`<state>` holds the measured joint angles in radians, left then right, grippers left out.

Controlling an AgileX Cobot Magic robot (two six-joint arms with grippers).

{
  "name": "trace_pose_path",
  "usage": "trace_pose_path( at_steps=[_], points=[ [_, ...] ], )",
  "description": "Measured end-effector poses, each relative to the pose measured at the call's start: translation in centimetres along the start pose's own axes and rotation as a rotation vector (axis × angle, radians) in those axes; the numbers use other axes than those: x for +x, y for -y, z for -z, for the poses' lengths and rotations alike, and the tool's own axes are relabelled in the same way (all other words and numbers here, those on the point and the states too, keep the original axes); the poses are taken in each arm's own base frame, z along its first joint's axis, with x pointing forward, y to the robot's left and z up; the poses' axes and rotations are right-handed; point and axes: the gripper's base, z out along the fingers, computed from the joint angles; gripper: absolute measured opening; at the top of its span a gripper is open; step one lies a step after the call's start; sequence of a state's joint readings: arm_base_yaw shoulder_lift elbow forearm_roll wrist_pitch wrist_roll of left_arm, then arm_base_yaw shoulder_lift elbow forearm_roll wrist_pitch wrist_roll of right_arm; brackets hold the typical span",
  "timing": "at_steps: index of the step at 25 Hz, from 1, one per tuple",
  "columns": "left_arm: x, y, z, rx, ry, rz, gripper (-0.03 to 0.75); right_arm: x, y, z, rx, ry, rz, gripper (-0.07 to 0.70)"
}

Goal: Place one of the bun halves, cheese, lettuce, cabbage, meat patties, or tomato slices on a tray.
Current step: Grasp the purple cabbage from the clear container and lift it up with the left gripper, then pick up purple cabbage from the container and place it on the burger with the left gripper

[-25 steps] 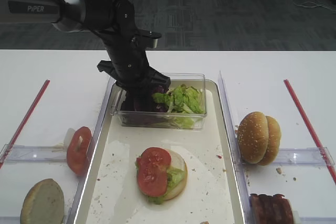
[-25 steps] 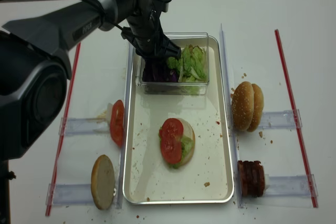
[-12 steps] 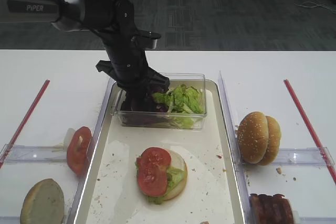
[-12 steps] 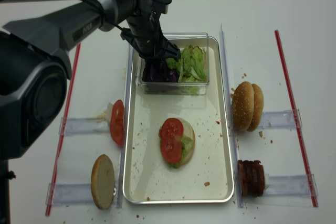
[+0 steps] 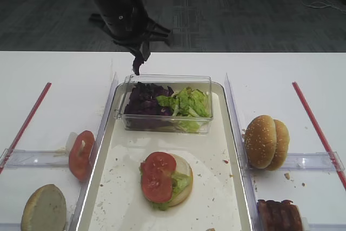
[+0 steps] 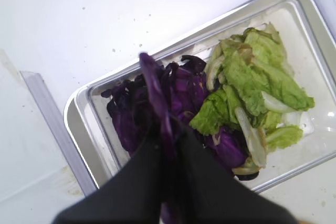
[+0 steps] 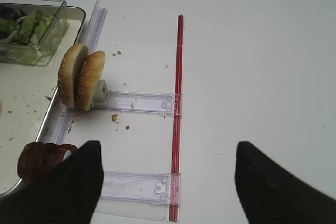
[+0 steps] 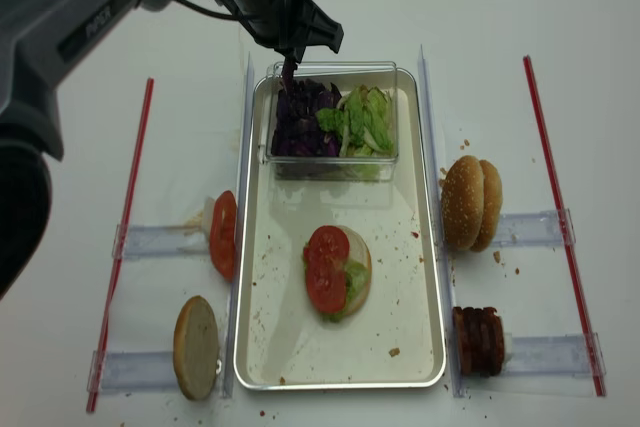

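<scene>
Pinched shut, my left gripper [image 6: 167, 145] holds a floppy shred of purple cabbage [image 6: 155, 93] between its black fingers [image 6: 197, 166]; the shred pokes out past the tips and dangles in the air. From the high view it hangs above the far-left corner of the clear plastic tub [image 5: 203, 125], touching nothing but me. On my forearm I can make out the white letters PIPER, skewed but readable.

Below the shred, the tub sits at the far end of the tray [image 8: 405, 247]. More purple cabbage fills its left half and ruffled green lettuce [image 6: 252, 77] its right half.

Toward the near half of the tray lies an open bun half with lettuce and two overlapping tomato slices [image 5: 158, 176] on top. Crumbs dot the bare tray around it.

Off the tray's left edge, a tomato slice [image 5: 80, 154] stands in a clear holder [image 5: 32, 158], and a bun half [image 5: 43, 208] with its pale cut face showing stands nearer the front edge of the tabletop. Off the right edge, two sesame bun halves [image 7: 81, 76] stand upright together in another holder, with the meat patties [image 8: 480, 339] nearer the front.

My right gripper [image 7: 165, 192] hangs over the right side of the tabletop beside a red strip [image 7: 177, 103], its fingers spread wide apart and holding nothing.
</scene>
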<state>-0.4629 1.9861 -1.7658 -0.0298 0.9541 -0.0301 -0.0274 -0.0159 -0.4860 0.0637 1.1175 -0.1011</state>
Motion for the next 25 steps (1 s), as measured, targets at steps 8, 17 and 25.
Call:
trace_pose_path(
  at_steps=[8,17,25],
  points=[
    [0.7,0.0,1.1,-0.002,-0.075,-0.006,0.049,0.0,0.0,0.0,0.000,0.000,0.000,0.558],
    [2.3,0.0,1.3,-0.001,-0.246,-0.046,0.048,0.0,0.0,0.0,0.000,0.000,0.000,0.558],
    [2.3,-0.1,1.3,-0.002,-0.250,-0.054,0.048,0.0,0.0,0.0,0.000,0.000,0.000,0.558]
  ],
)
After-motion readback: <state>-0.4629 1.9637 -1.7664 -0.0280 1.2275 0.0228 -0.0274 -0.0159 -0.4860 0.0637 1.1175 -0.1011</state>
